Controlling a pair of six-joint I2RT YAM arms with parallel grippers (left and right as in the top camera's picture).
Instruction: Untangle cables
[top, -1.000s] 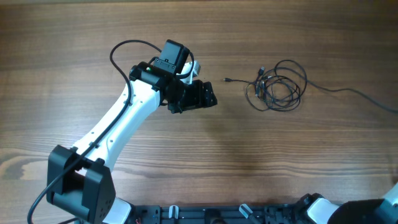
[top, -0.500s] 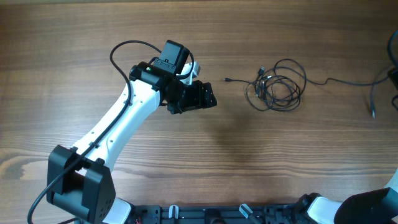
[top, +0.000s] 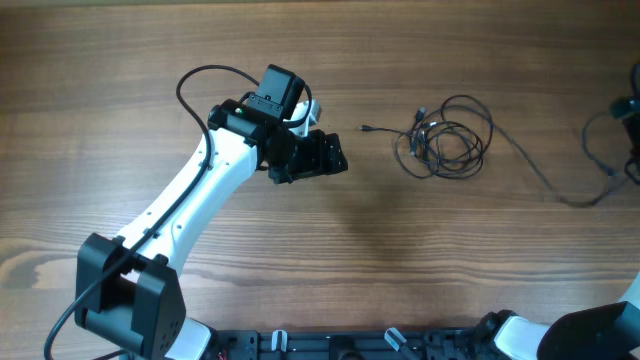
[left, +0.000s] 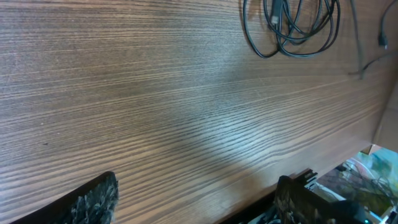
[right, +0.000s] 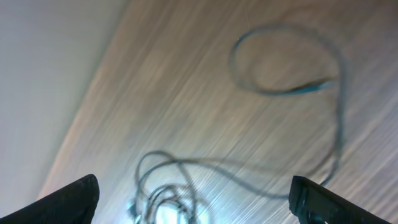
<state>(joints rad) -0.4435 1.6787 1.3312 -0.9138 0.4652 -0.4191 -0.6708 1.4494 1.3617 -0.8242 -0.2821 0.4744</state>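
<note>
The cables (top: 445, 140) lie as a tangled coil of thin black cord on the wood, right of centre. One strand (top: 540, 175) trails from the coil to the right and curls into a loose loop near the table's right edge. My left gripper (top: 330, 158) hovers open to the left of the coil, apart from it. In its wrist view its fingertips (left: 99, 196) frame bare wood, with the coil (left: 292, 31) at the top. My right gripper (right: 194, 181) is open wide above the blurred loop (right: 286, 62) and coil (right: 168, 196), holding nothing.
The wooden table (top: 320, 260) carries nothing else. The white left arm (top: 190, 195) slants from its base (top: 130, 300) at the front left toward the middle. The table's front edge (left: 348, 149) shows in the left wrist view, with clutter beyond it.
The right gripper has opened and let go of the strand. The strand dropped and now lies in a slack loop at the right. The left arm has not moved.
</note>
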